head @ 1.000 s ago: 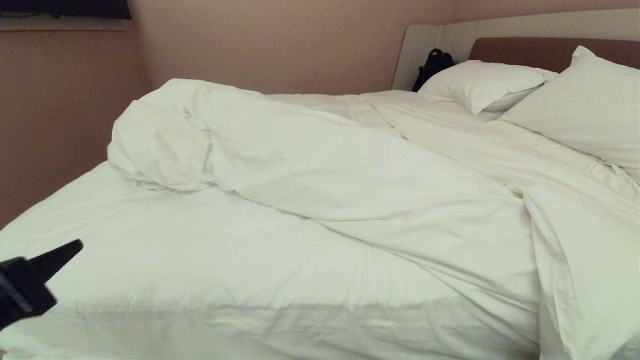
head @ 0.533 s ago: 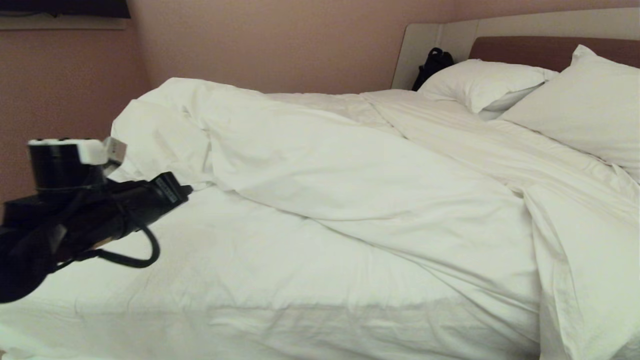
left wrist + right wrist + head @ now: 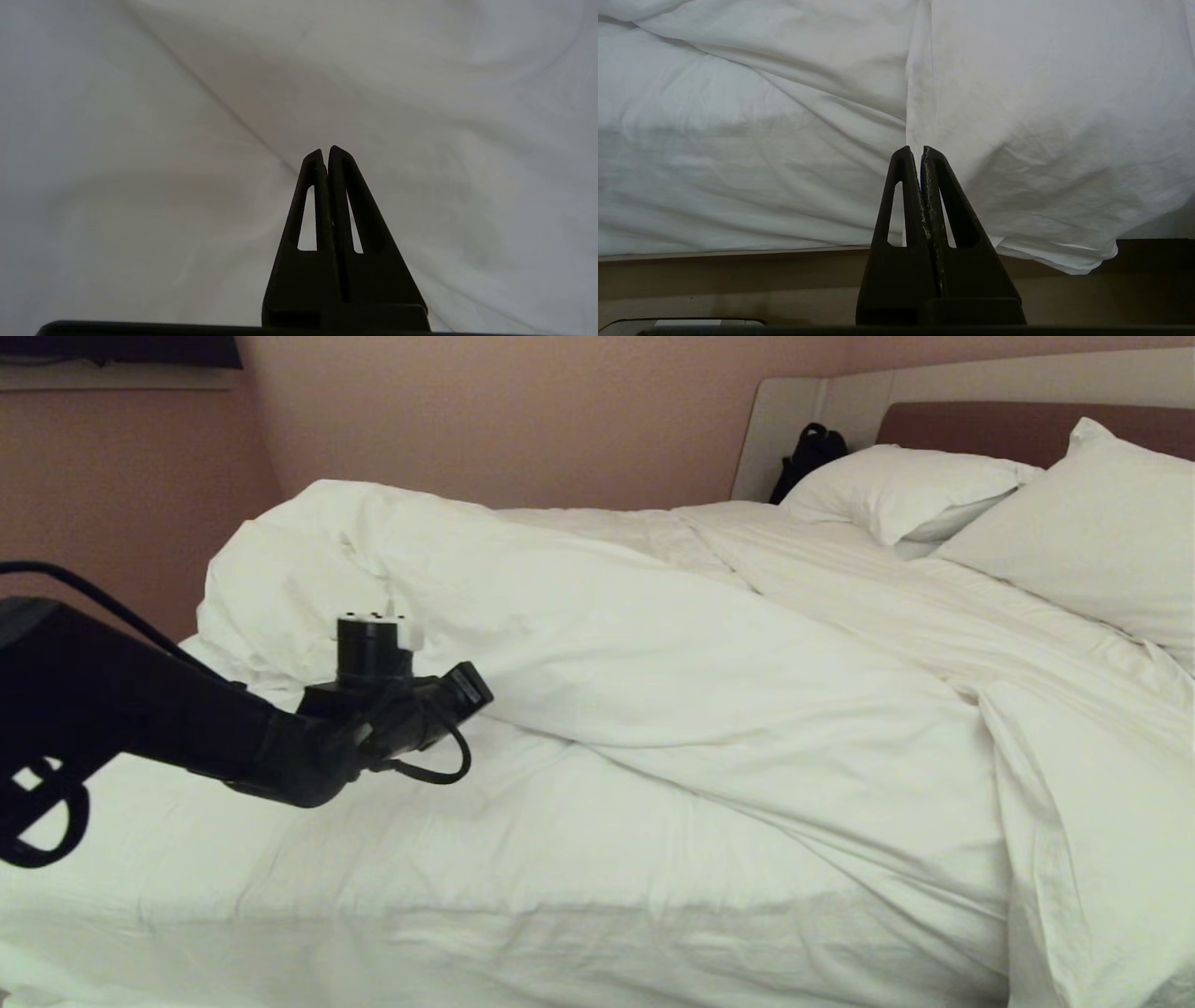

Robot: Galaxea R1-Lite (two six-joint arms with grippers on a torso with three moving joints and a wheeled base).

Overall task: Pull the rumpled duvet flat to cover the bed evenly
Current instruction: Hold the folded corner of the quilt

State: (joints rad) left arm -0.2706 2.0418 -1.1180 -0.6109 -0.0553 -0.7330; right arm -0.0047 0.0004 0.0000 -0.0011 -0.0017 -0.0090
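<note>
The white duvet (image 3: 653,653) lies rumpled across the bed, bunched into a heap (image 3: 280,588) at the far left and folded back off the near part of the mattress. Bare fitted sheet (image 3: 373,859) shows on the bed in front. My left arm (image 3: 187,728) reaches in from the left over the sheet, its wrist close to the duvet's folded edge. The left gripper (image 3: 325,151) is shut and empty above creased white fabric. My right gripper (image 3: 921,150) is shut and empty, low beside the bed, facing a hanging flap of duvet (image 3: 1041,93).
Two white pillows (image 3: 896,490) (image 3: 1102,532) lean against the headboard (image 3: 980,429). A black bag (image 3: 808,457) sits by the headboard's left end. Pink walls close in behind and to the left. The bed base (image 3: 738,266) shows below the sheet.
My left arm has swung from the lower left corner right and forward across the mattress towards the duvet's fold. Its gripper stays shut. The duvet has not moved.
</note>
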